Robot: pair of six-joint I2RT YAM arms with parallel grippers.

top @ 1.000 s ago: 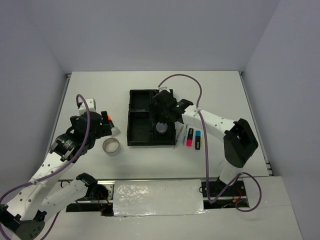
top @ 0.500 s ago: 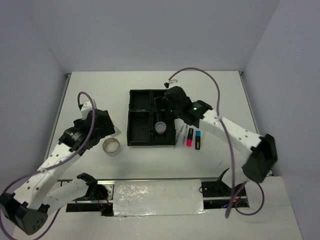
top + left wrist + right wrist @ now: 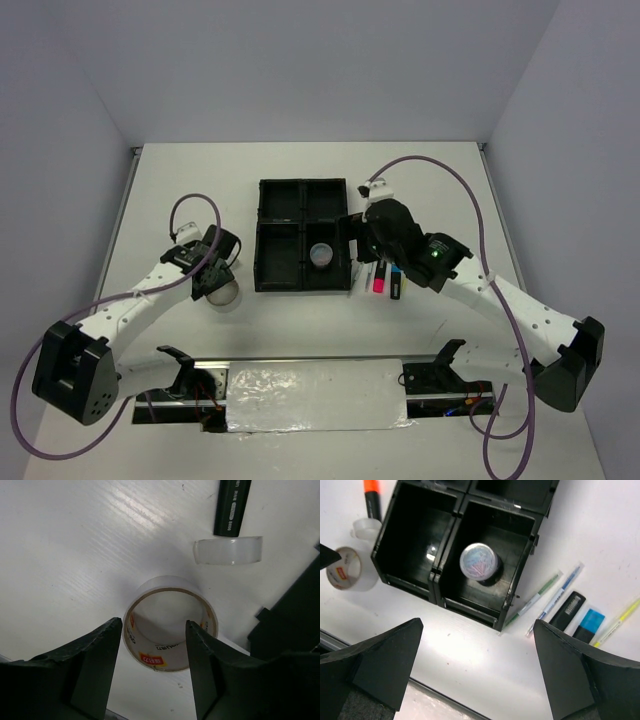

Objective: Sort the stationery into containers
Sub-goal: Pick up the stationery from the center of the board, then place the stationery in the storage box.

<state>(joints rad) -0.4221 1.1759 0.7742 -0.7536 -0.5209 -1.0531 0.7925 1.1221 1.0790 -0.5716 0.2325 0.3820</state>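
Observation:
The black tray has four compartments. The round clear tub stands in its near right compartment, also in the right wrist view. My right gripper hangs open and empty above the tray's near right edge. My left gripper is open, its fingers straddling the near side of the grey tape ring, which lies on the table left of the tray. The grey-white cylinder and the orange-capped stick lie just beyond the ring.
Right of the tray lie two silver pens, a pink highlighter, a blue highlighter and a thin yellow pen. The tray's other three compartments look empty. The table's near edge is close.
My right gripper has lifted off the tub, left it in the tray and drawn back to the right. My left arm has swung down over the tape ring.

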